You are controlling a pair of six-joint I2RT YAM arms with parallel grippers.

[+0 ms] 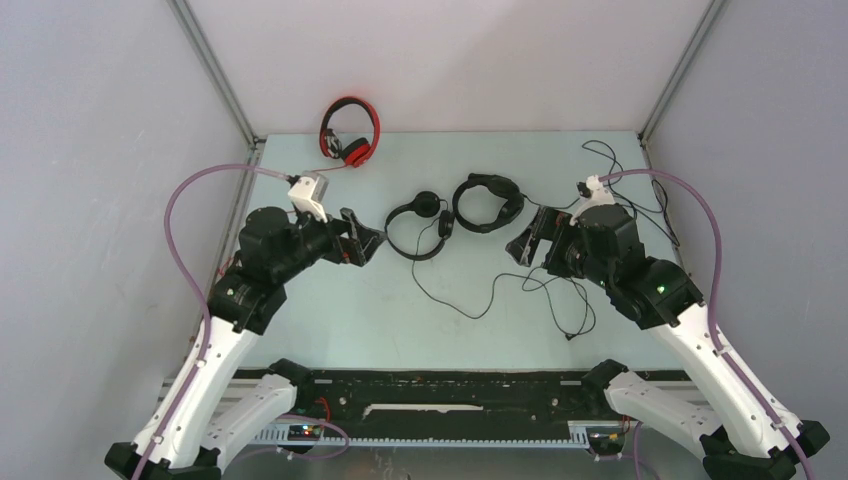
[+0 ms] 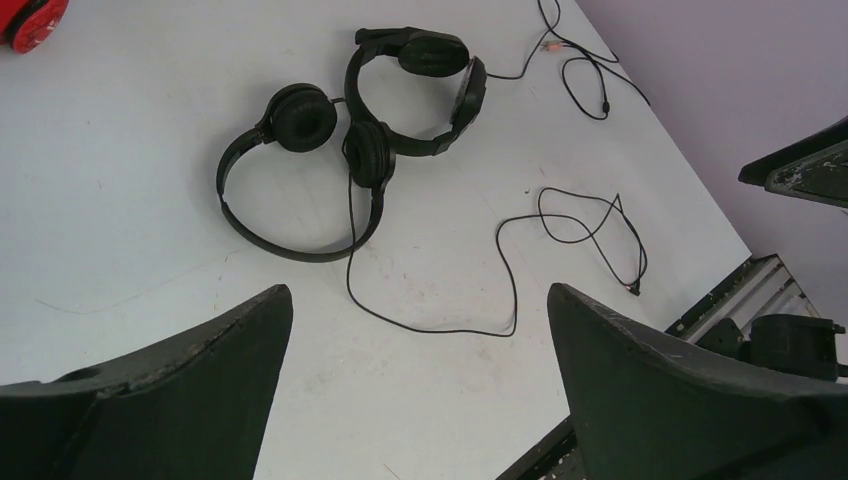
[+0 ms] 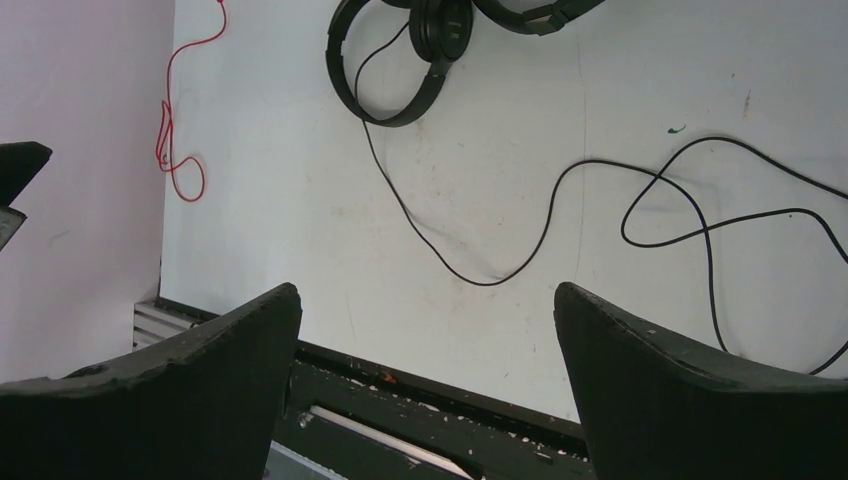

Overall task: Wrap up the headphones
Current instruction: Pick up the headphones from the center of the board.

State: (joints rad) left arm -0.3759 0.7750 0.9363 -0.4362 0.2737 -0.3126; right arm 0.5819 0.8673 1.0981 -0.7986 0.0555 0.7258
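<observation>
Flanking the black headphones (image 1: 427, 204) on the desk (image 1: 330, 320) with left hand (image 1: 360, 238) and right hand (image 1: 527, 243) both released; nearer the left, cable (image 3: 490, 284) trailing rightward.

Left wrist: red headset (image 2: 25, 18) clipped by the top-left corner, only part of one earcup shows. Right wrist: thin black headset (image 3: 445, 28) cut at the top edge, bulky black headset (image 3: 535, 18) nearly gone. Red cable (image 3: 163, 140) exits the top and black cable (image 3: 720, 140) exits the right, ends unseen.
</observation>
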